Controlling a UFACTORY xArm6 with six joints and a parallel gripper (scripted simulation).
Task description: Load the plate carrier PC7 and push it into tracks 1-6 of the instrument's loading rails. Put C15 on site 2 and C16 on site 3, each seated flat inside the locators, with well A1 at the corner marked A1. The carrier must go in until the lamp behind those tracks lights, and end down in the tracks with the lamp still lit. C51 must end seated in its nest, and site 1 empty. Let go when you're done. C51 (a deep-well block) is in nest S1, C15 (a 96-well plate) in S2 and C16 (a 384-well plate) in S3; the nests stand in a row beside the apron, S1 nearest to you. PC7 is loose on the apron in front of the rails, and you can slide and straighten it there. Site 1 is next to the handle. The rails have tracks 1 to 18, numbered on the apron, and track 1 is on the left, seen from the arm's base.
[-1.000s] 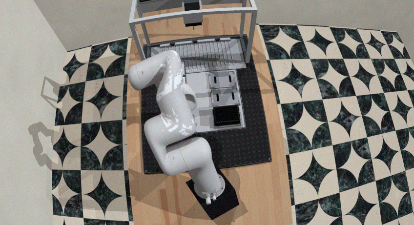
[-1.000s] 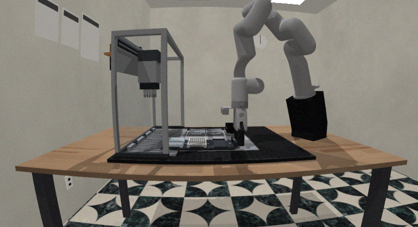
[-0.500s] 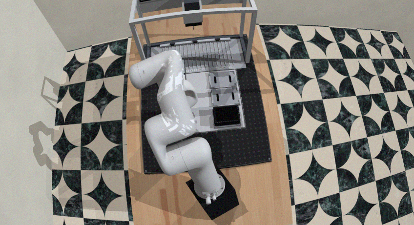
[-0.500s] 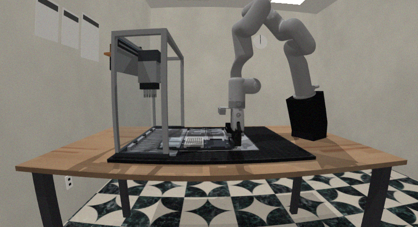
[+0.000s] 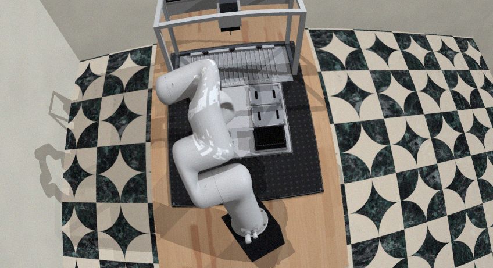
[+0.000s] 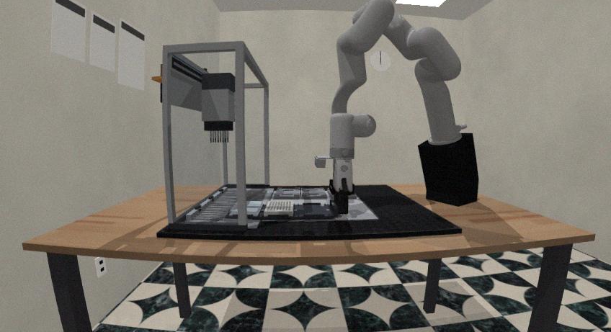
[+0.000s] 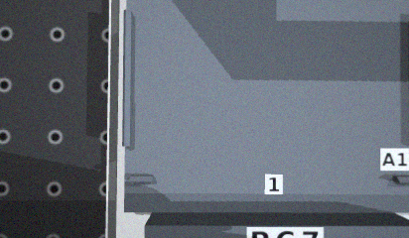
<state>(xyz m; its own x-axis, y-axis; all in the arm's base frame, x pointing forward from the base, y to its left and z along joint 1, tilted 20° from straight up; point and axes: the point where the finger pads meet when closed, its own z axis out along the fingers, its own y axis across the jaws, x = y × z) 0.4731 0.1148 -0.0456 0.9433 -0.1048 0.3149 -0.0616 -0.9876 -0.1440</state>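
Pincer first: the fingers are spread wide with nothing between them, and it hangs low over the handle end of the carrier PC7. The wrist view looks straight down onto site 1, which is bare. You can read its "1" label, the A1 corner mark, and part of the PC7 label at the bottom edge. To the left of the carrier's edge lies the black perforated board.

Further out, a white well plate lies on the carrier further toward the rails, seen from the exterior view. Whether that one is C15 or C16 cannot be told from here. From above, the arm hides most of the carrier. Nests S2 and S3 look vacant, and the dark C51 sits in S1. So loading appears done.

You are most likely at the push step. The carrier is already partly in the loading rails. Next you need to keep the pincer at the handle end and check that the carrier is square to tracks 1-6. Keep pushing it straight in without lifting it. No lit lamp can be made out.
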